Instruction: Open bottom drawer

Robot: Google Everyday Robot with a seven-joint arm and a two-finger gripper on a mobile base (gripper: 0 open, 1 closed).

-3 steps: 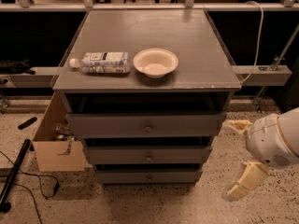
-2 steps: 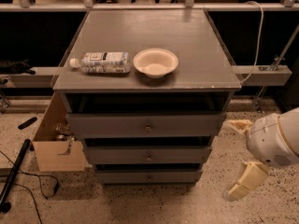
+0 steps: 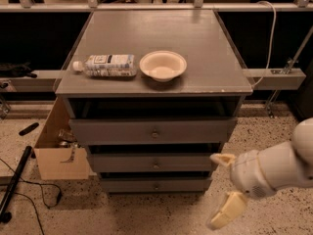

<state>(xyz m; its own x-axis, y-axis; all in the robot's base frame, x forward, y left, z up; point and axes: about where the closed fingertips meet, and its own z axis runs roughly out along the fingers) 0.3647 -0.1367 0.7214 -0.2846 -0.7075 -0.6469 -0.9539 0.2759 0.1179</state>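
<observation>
Camera view is showing the approach step, by my reading: the pincer [image 3: 225, 185] is hanging low at the right side of the view, holding nothing, its two pale fingers [image 3: 227, 210] spreading wide, one above the other. The bottom drawer [image 3: 127, 185] is sitting at the foot of the three-drawer stack under the grey tabletop [image 3: 146, 28]. Its narrow front is looking shut, and its small round knob [image 3: 156, 185] is sitting mid-panel.

The knob is lying off to the side of the pincer, apart from it and at roughly the height of the gap between the fingers. The upper finger is overlapping the right end of the middle drawer [image 3: 127, 163] in the view. Whether it is touching that front I cannot tell.

Next, the pincer is probably needing to slide across to the knob and straddle it. It would then need to close on it and pull straight outward. The middle drawer's knob [image 3: 156, 166] is sitting just above, so the height is calling for care.
</observation>
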